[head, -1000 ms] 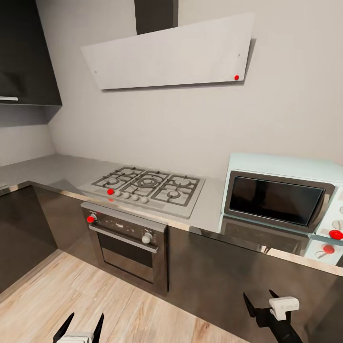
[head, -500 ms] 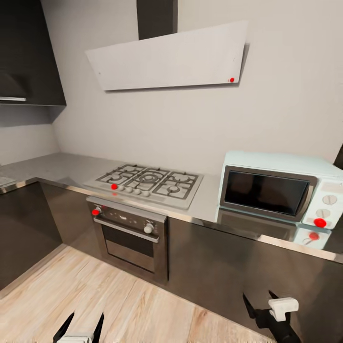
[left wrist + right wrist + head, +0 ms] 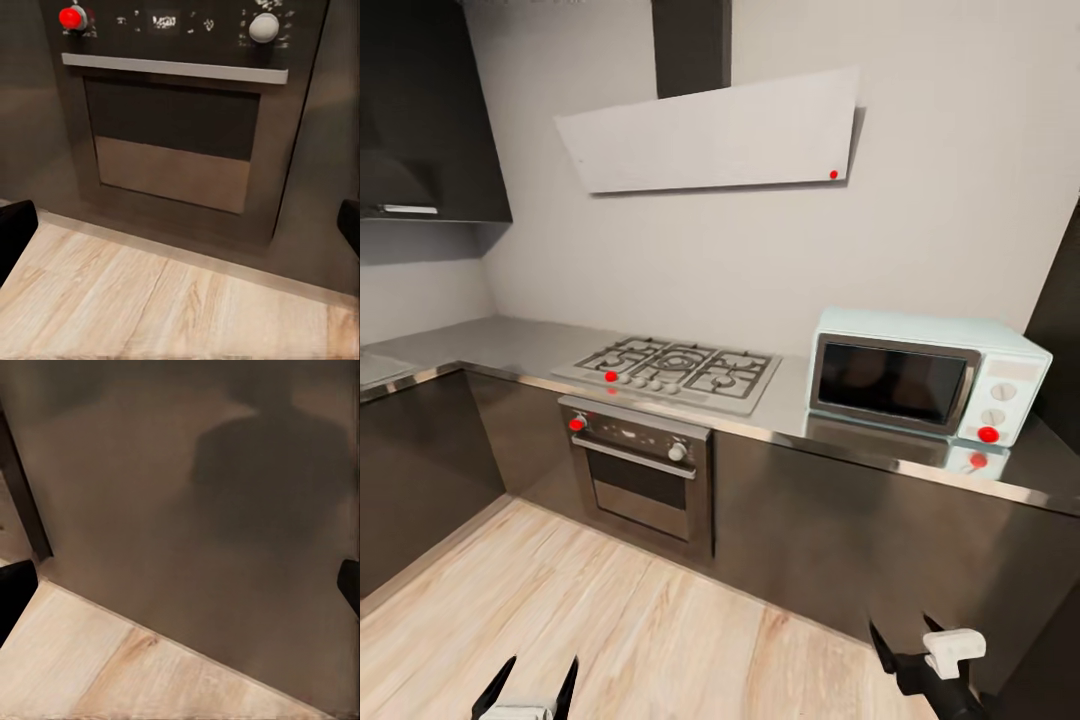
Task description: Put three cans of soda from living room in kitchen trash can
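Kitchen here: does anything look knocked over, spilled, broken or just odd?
Nothing stands out. The hob sits flat in the steel counter, the oven door is shut, the microwave stands square with its door closed, and the hood hangs on the wall. The wood floor shows no spill. Both grippers, left and right, are open, holding nothing.

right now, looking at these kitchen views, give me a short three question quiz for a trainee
1. True or false: the microwave stands on the countertop right of the gas hob.
2. What sits directly under the hob? A) drawer B) built-in oven C) sink
3. Fill in: both the left pincer and the right pincer are ____ and hold nothing.

Key: 1 true; 2 B, the oven; 3 open.
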Available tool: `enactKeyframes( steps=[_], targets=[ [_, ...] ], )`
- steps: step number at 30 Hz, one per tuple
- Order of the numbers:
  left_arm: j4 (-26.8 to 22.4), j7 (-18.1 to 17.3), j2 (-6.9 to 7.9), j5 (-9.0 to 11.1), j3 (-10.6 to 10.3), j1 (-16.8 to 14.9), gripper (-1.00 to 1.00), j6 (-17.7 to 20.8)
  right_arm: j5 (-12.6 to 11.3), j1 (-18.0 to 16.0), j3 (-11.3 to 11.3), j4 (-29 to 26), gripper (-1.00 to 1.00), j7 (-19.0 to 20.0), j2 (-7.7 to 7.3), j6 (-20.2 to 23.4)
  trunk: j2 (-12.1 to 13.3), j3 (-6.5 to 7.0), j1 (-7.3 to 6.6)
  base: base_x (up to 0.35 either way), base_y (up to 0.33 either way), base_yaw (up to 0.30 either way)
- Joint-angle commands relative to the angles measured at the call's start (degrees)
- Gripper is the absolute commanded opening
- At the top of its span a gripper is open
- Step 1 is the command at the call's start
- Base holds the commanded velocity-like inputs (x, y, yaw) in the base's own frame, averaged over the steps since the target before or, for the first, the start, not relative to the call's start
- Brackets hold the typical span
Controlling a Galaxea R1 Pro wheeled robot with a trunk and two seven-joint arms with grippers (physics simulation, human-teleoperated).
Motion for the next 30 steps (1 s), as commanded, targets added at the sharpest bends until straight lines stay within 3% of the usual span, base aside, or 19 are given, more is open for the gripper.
enactKeyframes(
  steps=[1,30],
  targets=[
    [0.00,0.00,0.00,0.02,0.00,0.00,1.00,0.00,0.00,0.00,0.00,0.01,1.00,0.00,0.00,0.00,0.00,0.00,0.00,-0.321,0.000,0.000],
    [0.00,0.00,0.00,0.17,0.00,0.00,1.00,0.00,-0.02,0.00,-0.04,0.54,1.00,-0.08,0.00,0.00,0.00,0.00,0.00,-0.322,0.000,0.000]
  ],
)
